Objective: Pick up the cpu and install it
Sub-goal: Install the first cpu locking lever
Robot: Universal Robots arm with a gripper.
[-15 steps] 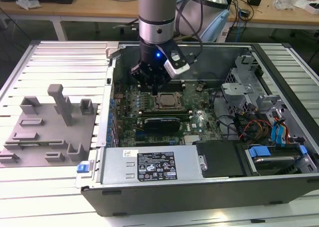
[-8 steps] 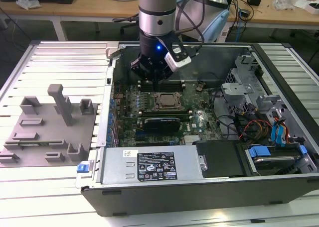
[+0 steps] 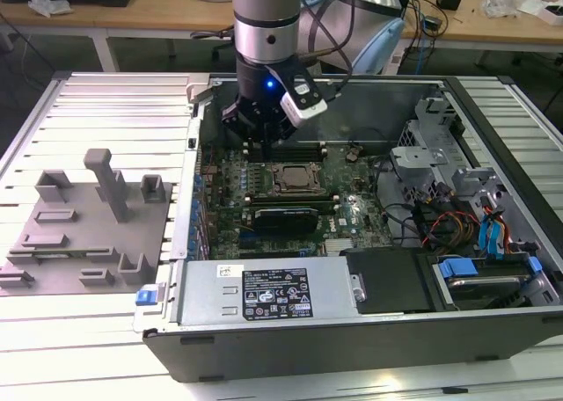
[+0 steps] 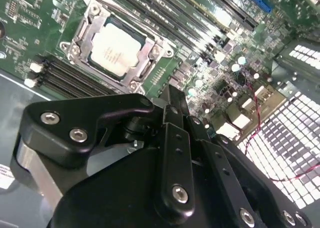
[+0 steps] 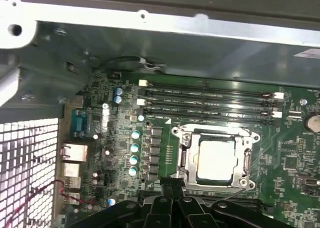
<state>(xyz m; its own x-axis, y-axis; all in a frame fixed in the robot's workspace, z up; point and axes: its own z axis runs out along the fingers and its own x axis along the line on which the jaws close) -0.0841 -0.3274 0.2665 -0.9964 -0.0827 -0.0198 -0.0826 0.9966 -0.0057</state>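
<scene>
Open computer case (image 3: 493,331) containing the motherboard (image 5: 125,118). The cpu (image 5: 216,160) lies seated within the socket (image 5: 182,155), silvery top exposed. The gripper (image 5: 171,185) hangs just beside the socket, its fingertips pressed together with nothing between them. In the exterior view, the gripper's body hides part of the motherboard beside the socket.

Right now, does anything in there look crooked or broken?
Nothing stands out. The cpu lies flat and square inside its socket. The board around it looks tidy, with nothing loose on it. The gripper hangs just above the board, beside the socket.
</scene>
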